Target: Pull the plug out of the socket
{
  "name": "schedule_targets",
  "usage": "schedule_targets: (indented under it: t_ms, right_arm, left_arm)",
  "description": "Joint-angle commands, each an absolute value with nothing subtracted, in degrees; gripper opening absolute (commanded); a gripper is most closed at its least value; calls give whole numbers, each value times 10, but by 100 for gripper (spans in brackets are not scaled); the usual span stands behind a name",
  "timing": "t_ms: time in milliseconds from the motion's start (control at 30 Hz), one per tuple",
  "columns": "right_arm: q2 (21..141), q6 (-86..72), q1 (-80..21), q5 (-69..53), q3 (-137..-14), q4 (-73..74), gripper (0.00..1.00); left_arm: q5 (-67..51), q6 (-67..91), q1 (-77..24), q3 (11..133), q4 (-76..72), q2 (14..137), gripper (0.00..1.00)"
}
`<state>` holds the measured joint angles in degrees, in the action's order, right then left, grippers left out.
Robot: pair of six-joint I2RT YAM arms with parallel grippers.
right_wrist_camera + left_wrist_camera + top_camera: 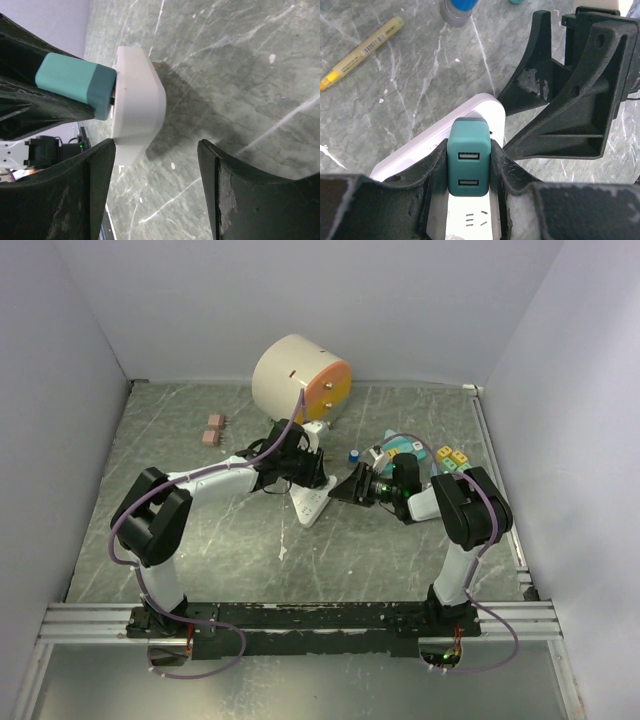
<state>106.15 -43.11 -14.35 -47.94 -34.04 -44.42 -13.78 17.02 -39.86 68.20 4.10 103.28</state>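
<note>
Far off on the left sit two small pink blocks, well away from the job. Next comes the left claw. It is squeezed tight on the green plug, one finger on each side, so the plug cannot slip when it gets pulled. That plug sits in the white socket bar, which lies near the middle of the table. I think the plug is not out yet, though a thin dark gap shows where plug meets bar. Just right of the bar is the right claw. Its fingers are spread wide and hold nothing, with the bar's end just in front of them. I guess it is there to pinch the bar and keep it down, so only the plug comes away. Farther right lie some bright toys, out of the way.
</note>
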Motion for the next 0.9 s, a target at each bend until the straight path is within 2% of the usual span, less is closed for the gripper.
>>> schedule_targets:
  t_ms: [0, 133, 333, 600, 767, 867]
  right_arm:
    - [1061, -473, -142, -503, -345, -504, 67]
    - [1072, -500, -143, -510, -348, -536, 64]
    - [1086, -505, -143, -509, -350, -541, 53]
    - [1098, -502, -142, -491, -348, -536, 29]
    - [1115, -486, -143, -456, -341, -498, 3]
    - [1126, -487, -142, -451, -341, -496, 0]
  left_arm:
    - [-198, 183, -405, 670, 14, 1026, 7]
    - [-200, 181, -405, 668, 13, 1028, 7]
    - [-205, 186, -405, 663, 2, 1022, 7]
    - [-183, 176, -415, 658, 1, 999, 7]
    - [-133, 160, -451, 644, -16, 947, 7]
    - [-126, 165, -453, 636, -23, 927, 7]
